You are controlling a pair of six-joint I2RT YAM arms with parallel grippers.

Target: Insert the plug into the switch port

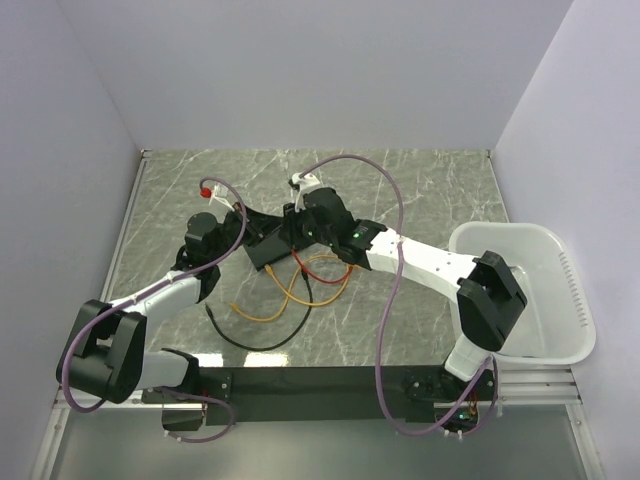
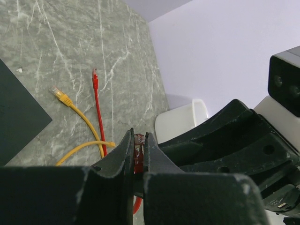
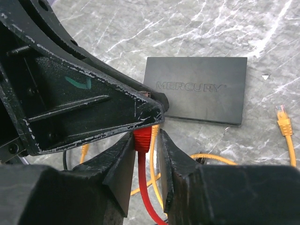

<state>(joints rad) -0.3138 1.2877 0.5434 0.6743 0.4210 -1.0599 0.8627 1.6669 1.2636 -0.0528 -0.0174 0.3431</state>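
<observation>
Insertion not yet made, folks: the red plug (image 3: 142, 137) is up off the table (image 3: 225, 28), close to the switch (image 3: 197, 89) but apart from it. That switch lies flat with its lettered top showing, and a yellow cable is plugged in. Left claw (image 2: 138, 140) is pressed together right on the plug, pinching it at the very tips. Right claw (image 3: 146, 140) sits around the same plug, a finger on either side of the red boot with a sliver of gap on one side, so I cannot tell whether it grips or merely brackets. By my reckoning the pickup is done, and lining up with a socket and pushing home are left. Right wrist view gives us the switch and how near the plug is, though not the socket edge. Left wrist view gives the pinch itself, plus a loose red cable end (image 2: 95, 77), a yellow cable end (image 2: 57, 92) and a white tub (image 2: 180, 122). Overhead, both arms meet above the switch, fingertips hidden.
</observation>
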